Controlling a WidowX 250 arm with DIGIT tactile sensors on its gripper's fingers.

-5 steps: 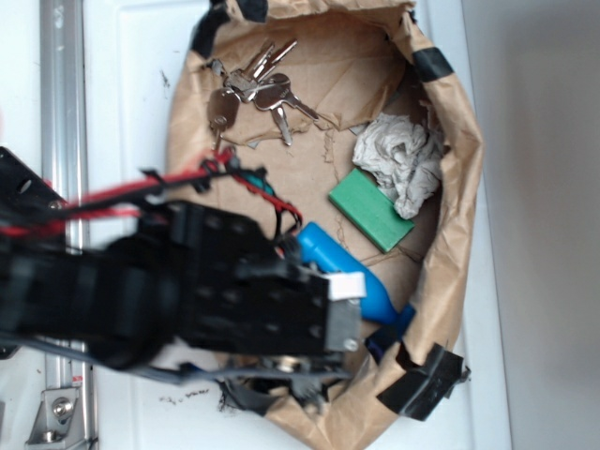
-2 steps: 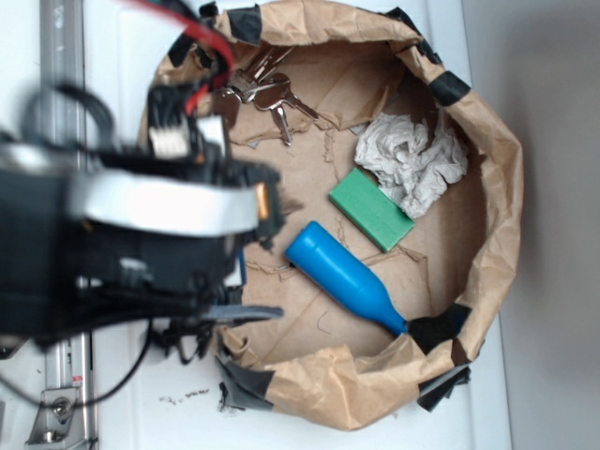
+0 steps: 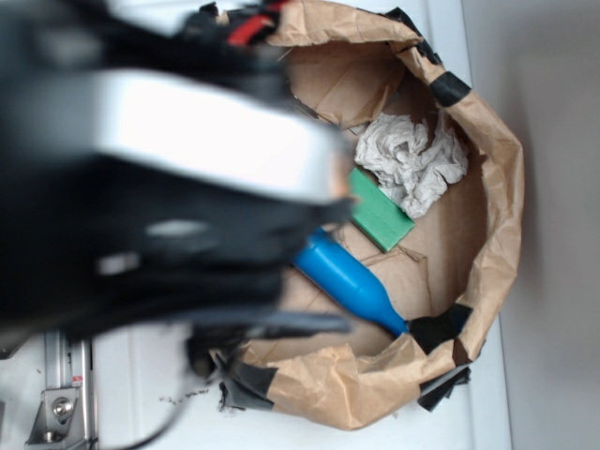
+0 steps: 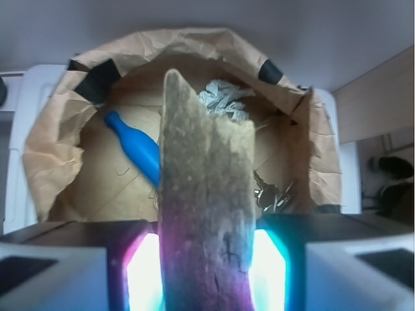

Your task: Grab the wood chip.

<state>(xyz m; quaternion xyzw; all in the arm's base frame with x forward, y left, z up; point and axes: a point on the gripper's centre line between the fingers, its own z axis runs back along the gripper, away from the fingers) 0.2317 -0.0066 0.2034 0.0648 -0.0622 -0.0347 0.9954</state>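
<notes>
One wood chip [image 4: 206, 214], seemingly clamped, above paper bin [image 4: 58, 162].

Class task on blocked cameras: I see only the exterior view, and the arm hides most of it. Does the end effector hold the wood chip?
Observer: Yes; in the wrist view the wood chip stands clamped in the end effector.
Operator: Are any keys in the bag?
Observer: Yes, keys lie inside the paper bag, right of the chip in the wrist view.
Operator: Is the chip above the bag?
Observer: Apparently; the bag's far rim shows beyond it.
</notes>
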